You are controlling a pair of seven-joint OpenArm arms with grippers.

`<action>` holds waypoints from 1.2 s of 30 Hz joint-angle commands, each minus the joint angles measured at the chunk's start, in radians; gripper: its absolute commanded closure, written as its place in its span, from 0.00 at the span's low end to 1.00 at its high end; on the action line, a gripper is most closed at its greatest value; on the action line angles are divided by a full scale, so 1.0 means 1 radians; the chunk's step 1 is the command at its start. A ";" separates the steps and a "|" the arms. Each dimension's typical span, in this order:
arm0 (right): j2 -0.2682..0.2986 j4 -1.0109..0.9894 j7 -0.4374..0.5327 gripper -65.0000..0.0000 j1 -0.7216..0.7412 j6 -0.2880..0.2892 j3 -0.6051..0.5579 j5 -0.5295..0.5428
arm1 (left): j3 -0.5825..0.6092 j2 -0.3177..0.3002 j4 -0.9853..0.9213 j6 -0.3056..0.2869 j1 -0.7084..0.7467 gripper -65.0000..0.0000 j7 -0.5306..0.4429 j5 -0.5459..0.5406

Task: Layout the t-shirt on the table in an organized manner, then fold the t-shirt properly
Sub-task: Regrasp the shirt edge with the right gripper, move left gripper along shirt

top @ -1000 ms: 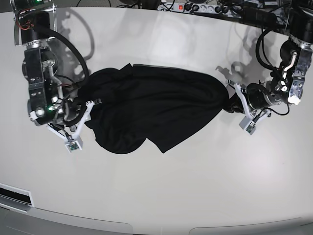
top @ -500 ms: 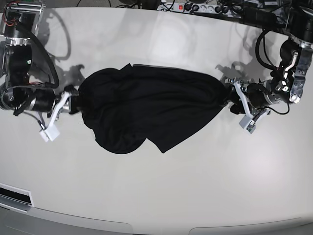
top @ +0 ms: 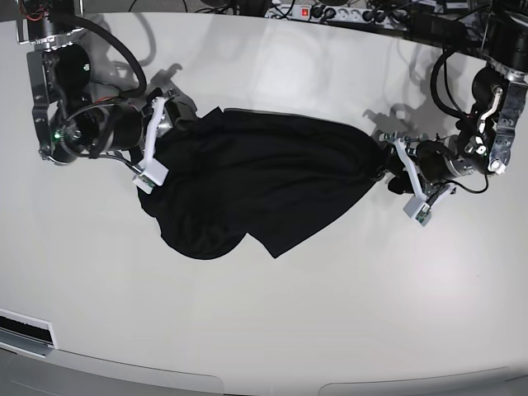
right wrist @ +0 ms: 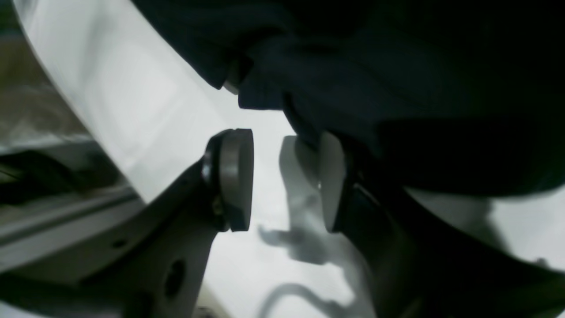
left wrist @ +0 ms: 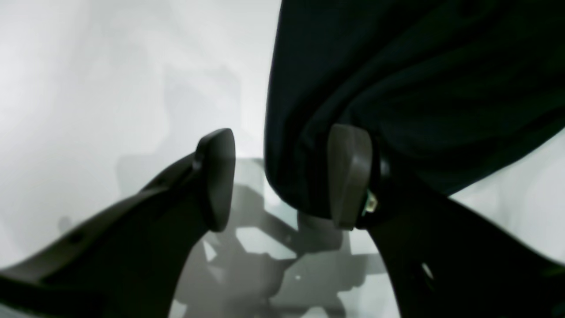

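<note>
Base view first: the t-shirt (top: pixel 256 186) lies bunched in a dark heap across the middle of the table (top: pixel 272 322), stretched sideways between the two arms. At its one end the left gripper (top: pixel 410 175) stands part open, the cloth edge hanging between its fingers (left wrist: pixel 348 176) with nothing pinched. At the other end the right gripper (top: pixel 157 140) hovers above the shirt's upper corner, jaws parted, fabric lying below one fingertip (right wrist: pixel 331 185) but not clamped.
</note>
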 commanded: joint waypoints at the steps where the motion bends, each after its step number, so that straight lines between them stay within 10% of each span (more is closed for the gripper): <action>1: 0.011 0.030 0.042 0.61 0.014 0.005 -0.017 -0.059 | -0.005 -0.016 0.014 -0.004 -0.014 0.47 -0.019 -0.016; 6: 0.021 0.041 0.243 0.61 0.014 -0.042 -0.133 -0.449 | -0.005 -0.017 0.014 -0.003 -0.014 0.47 -0.027 -0.016; 14: 0.023 0.040 0.341 0.61 -0.002 -0.240 -0.339 -0.725 | -0.005 -0.016 0.014 -0.004 -0.014 0.47 -0.034 -0.016; 21: 0.022 0.040 0.362 0.53 -0.011 -0.314 -0.400 -0.735 | -0.005 -0.016 0.014 -0.004 -0.014 0.47 -0.034 -0.017; 26: 0.022 0.040 0.340 1.00 -0.007 -0.439 -0.398 -0.738 | -0.005 -0.017 0.014 -0.005 -0.015 0.47 -0.034 -0.029; 30: 0.023 0.049 0.267 1.00 0.014 -0.439 -0.398 -0.740 | -0.005 -0.018 0.014 -0.189 -0.018 0.47 0.005 -0.101; 36: 0.023 0.164 0.212 1.00 0.012 -0.438 -0.398 -0.740 | -0.005 -0.017 0.015 -0.189 -0.019 0.47 0.140 -0.287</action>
